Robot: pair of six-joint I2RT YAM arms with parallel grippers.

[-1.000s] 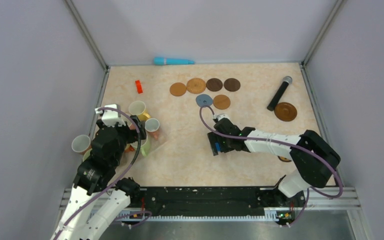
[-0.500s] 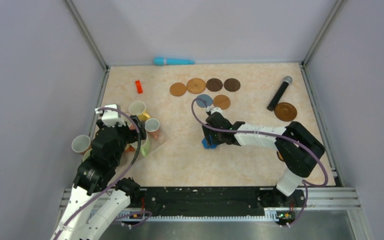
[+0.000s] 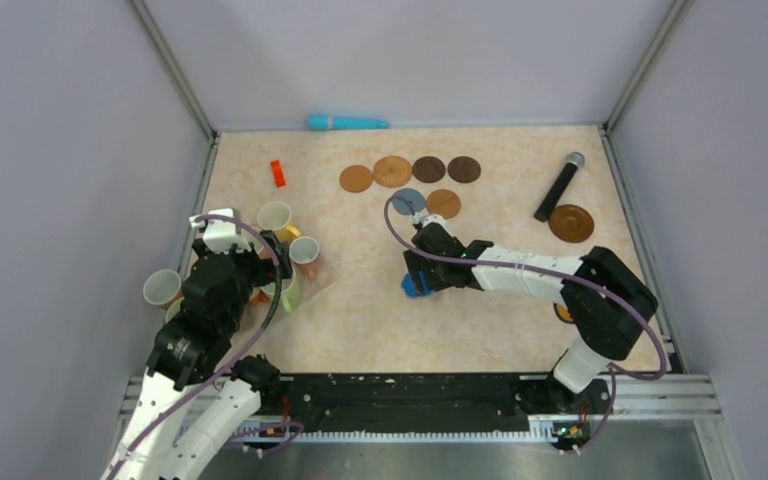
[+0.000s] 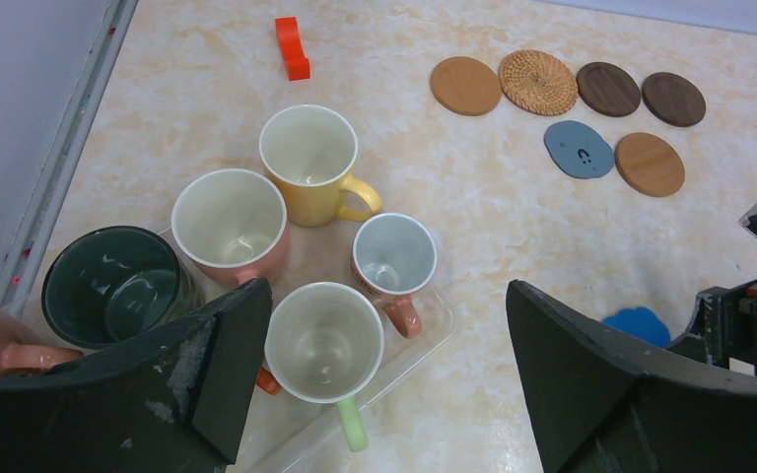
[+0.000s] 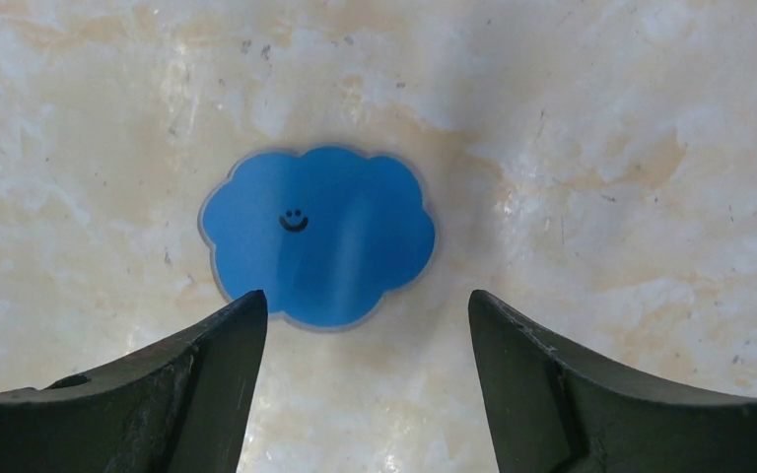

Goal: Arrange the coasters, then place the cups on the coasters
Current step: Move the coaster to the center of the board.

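The right hand (image 5: 365, 310) hangs wide-jawed above the blue cloud coaster (image 5: 320, 236), which lies flat on the surface (image 5: 631, 148), on the arms' side of the grey-blue coaster (image 3: 407, 199); I'd drop lower, catch one edge, then pinch gently

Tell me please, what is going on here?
The right gripper hovers open over the blue cloud-shaped coaster, which lies flat on the table, apart from the six coasters grouped at the far side. The left gripper hangs open above the cluster of cups, holding nothing. No cup stands on a coaster yet.
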